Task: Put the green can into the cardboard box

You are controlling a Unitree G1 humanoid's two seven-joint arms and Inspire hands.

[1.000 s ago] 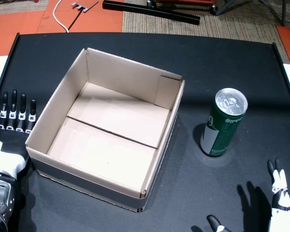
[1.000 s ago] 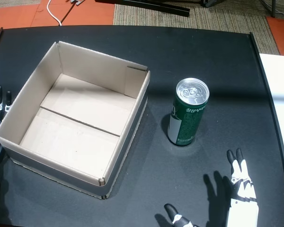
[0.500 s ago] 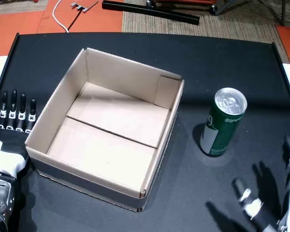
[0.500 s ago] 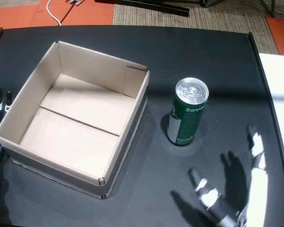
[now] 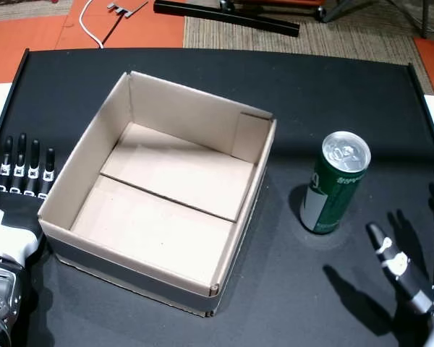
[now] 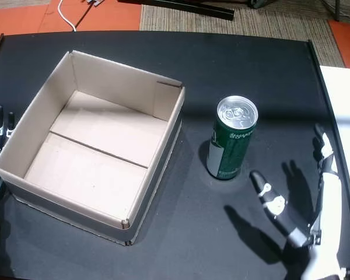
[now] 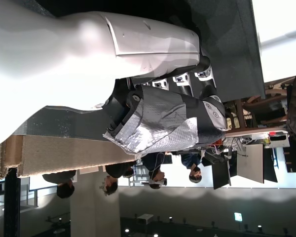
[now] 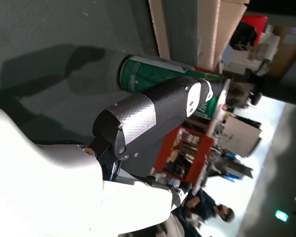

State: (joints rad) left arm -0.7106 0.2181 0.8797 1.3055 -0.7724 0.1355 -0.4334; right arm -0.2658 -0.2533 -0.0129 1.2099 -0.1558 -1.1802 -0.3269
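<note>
Right hand: nearest, low at the table's right edge, fingers spread and holding nothing; thumb aimed toward the can, not touching it.

Left hand: held above the table just beside the box's left wall, fingers extended, holding nothing.

Can: green, upright on the table, right of the box, apart from it.

Box: cardboard, open-topped, nothing inside it.

Risks, judged: the can is tall and narrow; a thumb or fingertip arriving first could topple it and set it rolling. A loose wrap on the smooth wall may slip. Carried low, it could catch the box's right wall.
</note>
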